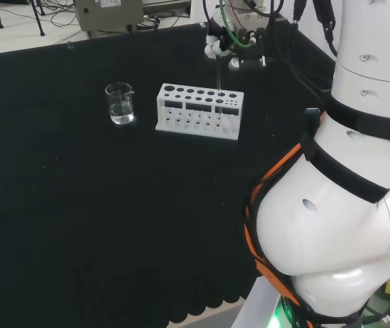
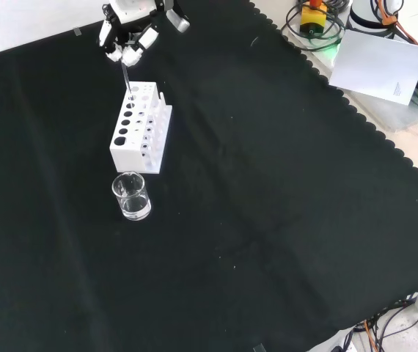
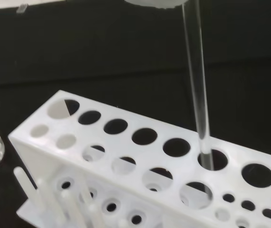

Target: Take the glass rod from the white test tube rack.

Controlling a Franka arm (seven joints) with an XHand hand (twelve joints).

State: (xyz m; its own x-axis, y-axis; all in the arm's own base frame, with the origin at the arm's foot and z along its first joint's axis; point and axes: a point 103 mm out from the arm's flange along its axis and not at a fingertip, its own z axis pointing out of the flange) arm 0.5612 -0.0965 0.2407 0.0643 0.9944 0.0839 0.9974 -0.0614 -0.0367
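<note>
The hand (image 2: pixel 128 44) pinches the top of the rod (image 3: pixel 196 85), which stands upright with its lower end in a hole of the rack (image 1: pixel 198 111), so the lift seems underway and needs a straight upward pull.

The hand (image 1: pixel 217 48) pinches the upright glass rod (image 1: pixel 218 82) above the white rack's (image 1: pixel 198 113) right end; a beaker (image 1: pixel 120 104) stands left
</note>
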